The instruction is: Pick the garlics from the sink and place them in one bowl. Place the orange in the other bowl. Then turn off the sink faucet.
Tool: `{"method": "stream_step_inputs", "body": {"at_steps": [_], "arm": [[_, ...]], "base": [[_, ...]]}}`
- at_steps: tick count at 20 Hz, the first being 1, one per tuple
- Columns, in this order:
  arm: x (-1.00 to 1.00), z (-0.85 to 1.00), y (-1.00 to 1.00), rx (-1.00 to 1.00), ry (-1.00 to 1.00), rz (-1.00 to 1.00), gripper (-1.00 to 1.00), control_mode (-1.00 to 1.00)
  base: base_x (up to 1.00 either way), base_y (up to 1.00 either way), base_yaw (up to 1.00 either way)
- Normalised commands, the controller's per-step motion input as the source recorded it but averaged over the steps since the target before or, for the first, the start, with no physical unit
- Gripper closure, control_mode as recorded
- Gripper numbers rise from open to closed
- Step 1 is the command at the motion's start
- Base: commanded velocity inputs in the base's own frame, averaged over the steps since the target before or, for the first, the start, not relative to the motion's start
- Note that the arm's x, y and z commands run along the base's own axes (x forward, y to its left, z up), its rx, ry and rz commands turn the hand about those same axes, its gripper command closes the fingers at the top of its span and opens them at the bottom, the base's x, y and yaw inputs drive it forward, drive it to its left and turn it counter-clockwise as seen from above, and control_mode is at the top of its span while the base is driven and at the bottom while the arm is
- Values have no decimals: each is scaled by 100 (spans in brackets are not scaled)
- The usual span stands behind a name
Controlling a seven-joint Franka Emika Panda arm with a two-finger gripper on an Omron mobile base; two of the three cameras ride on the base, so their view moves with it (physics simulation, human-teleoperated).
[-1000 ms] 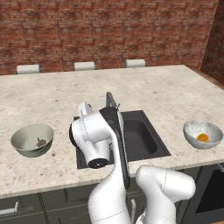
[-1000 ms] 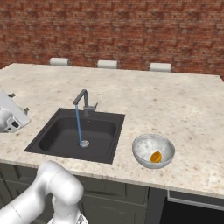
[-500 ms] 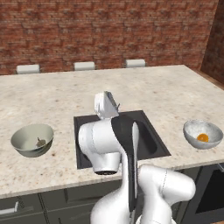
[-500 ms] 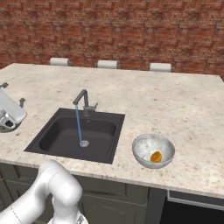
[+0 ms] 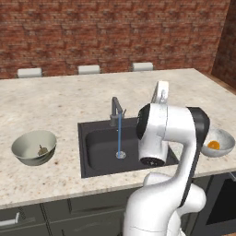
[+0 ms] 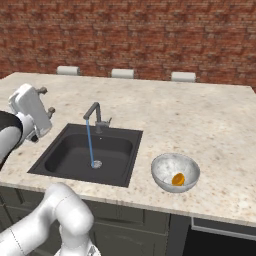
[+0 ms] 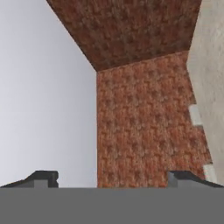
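Dark charcoal sink (image 5: 101,152) set in speckled counter (image 5: 60,99); slim grey faucet (image 5: 116,110) at rear rim, blue stream running to drain ring. Orange (image 6: 177,179) resting in mottled whitish bowl (image 6: 167,165); brown garlic (image 5: 42,150) in plain green-grey bowl (image 5: 25,144). Gripper (image 7: 111,177) raised, fingertips (image 7: 43,177) spread wide, empty, facing brick wall (image 7: 144,118).

1. A red brick wall (image 5: 110,32) runs behind the counter.
2. The speckled beige stone counter (image 6: 200,115) is wide.
3. Dark grey cabinets (image 5: 60,214) sit below it.
4. Three pale chair backs (image 6: 122,73) line its far edge.
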Motion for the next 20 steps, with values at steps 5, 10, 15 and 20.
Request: {"method": "stream_step_inputs", "body": {"at_steps": [5,10,15,20], "arm": [[-6,33,-94,68,20,20,-100,-100],[0,6,-77,67,31,24,-100,-100],[8,0,-41,51,41,27,-100,-100],[22,0,-17,39,50,28,-100,-100]], "base": [[0,0,0],[0,0,0],[0,0,0],[0,0,0]]}}
